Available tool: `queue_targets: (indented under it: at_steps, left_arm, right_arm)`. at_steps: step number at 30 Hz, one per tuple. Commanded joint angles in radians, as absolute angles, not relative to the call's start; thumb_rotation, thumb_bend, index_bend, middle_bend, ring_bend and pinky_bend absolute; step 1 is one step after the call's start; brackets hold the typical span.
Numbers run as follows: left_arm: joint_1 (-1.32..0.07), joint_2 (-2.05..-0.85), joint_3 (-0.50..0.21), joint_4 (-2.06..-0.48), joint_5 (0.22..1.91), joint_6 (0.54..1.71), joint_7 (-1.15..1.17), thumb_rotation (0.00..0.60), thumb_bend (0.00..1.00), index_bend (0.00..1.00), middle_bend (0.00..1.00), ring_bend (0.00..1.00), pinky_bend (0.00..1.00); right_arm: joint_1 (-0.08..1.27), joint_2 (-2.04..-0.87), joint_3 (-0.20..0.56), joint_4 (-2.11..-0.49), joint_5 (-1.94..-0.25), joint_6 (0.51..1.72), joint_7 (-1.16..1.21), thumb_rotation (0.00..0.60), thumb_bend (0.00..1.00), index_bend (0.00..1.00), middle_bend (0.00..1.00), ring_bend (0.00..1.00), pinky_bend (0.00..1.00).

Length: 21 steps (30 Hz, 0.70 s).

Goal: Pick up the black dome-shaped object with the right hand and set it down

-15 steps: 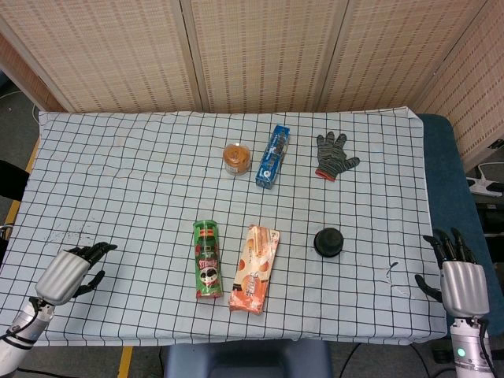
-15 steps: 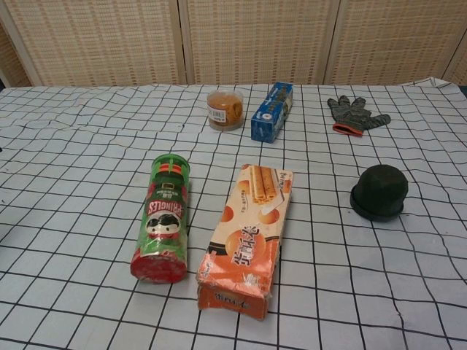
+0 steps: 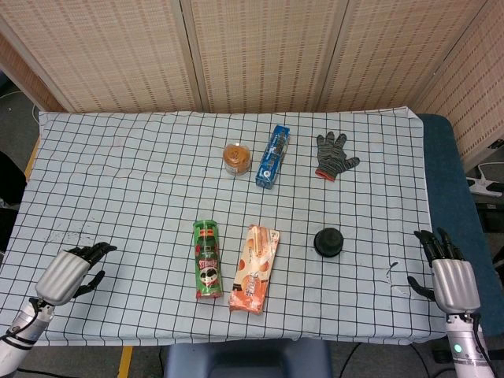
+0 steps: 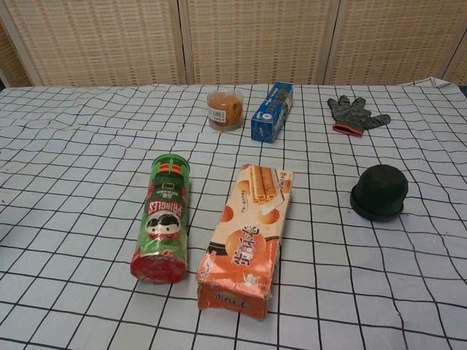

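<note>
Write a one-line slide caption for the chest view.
Black dome sits untouched on the checked cloth, right of a lying Pringles can and biscuit box.

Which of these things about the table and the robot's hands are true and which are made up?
1. The black dome sits on the checked cloth with nothing touching it. True.
2. The right hand is holding the black dome. False: it is at the table's right edge, holding nothing, well apart from the dome.
3. The green Pringles can is standing upright. False: it lies on its side beside the orange biscuit box.
4. The grey glove lies farther back on the table than the dome. True.
5. The left hand is resting on the blue box. False: it is at the near left corner, far from the box.
</note>
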<state>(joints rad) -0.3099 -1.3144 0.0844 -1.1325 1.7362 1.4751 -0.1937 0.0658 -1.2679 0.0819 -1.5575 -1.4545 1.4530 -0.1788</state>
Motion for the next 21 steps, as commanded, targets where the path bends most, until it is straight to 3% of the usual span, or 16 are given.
queue_targets:
  at_steps: [1,12,21]
  left_arm:
    - [-0.307,-1.308,0.081,-1.136,1.730,1.480,-0.211,0.600,0.45,0.24,0.27,0.46,0.63]
    - [-0.305,-1.304,0.078,-1.134,1.730,1.485,-0.220,0.600,0.45,0.26,0.27,0.46,0.63]
    - [-0.305,-1.301,0.078,-1.135,1.733,1.490,-0.226,0.600,0.45,0.28,0.27,0.46,0.63]
  right_arm:
    - [0.109,-1.273,0.092,-1.550,-1.404,1.363,-0.162,0.600,0.09,0.10,0.12,0.00,0.23]
    - [0.280,-1.328,0.161,-1.529,-1.252,1.098,-0.200,0.600,0.08,0.08,0.12,0.00,0.16]
    - [0.345,-1.363,0.171,-1.525,-1.195,1.009,-0.218,0.600,0.06,0.08,0.12,0.00,0.14]
